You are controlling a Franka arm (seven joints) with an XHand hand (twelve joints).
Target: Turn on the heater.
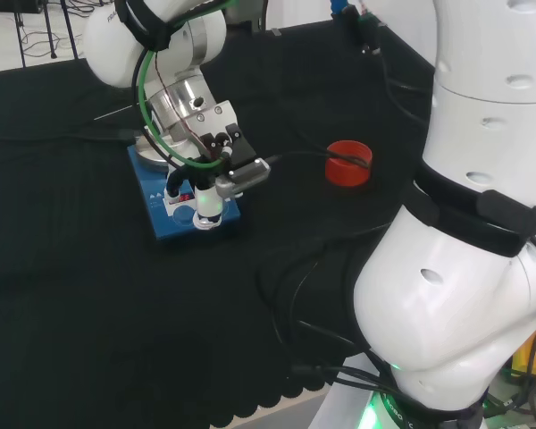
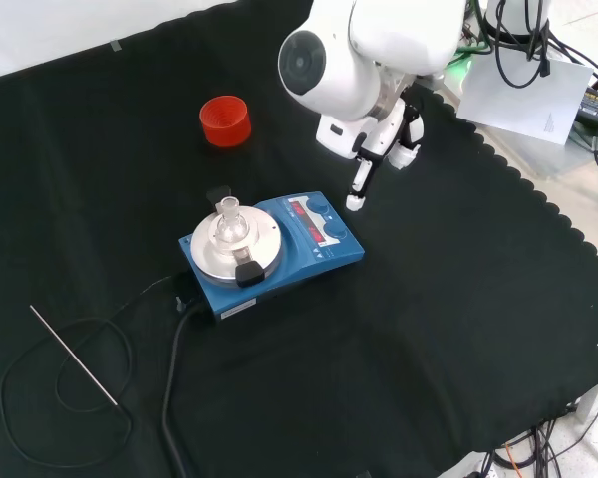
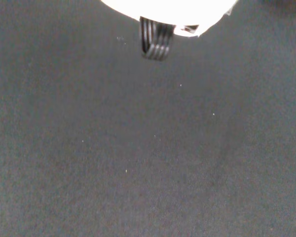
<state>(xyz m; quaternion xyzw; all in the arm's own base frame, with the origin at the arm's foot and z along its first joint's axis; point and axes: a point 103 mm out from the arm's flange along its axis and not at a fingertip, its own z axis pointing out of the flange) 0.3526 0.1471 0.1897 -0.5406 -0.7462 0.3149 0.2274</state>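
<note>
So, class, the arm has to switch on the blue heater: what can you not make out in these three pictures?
- Head view: the hand covers the heater's front panel, so contact with a control is unclear.
- Front view: the panel is too small to tell whether it is switched on; a finger points down just beyond it.
- Any contents of the clear flask cannot be seen.

Heater (image 2: 279,261): blue body, silver round top plate, red lit display on white front panel, blue knobs. Flask (image 2: 228,221) on plate: clear glass. Ribbed ring (image 2: 225,120): red. Robot hand (image 2: 379,139): white with black parts. Bench (image 2: 458,329) cloth: plain black. Cables: black. Thin rod (image 2: 75,357): silver.
</note>
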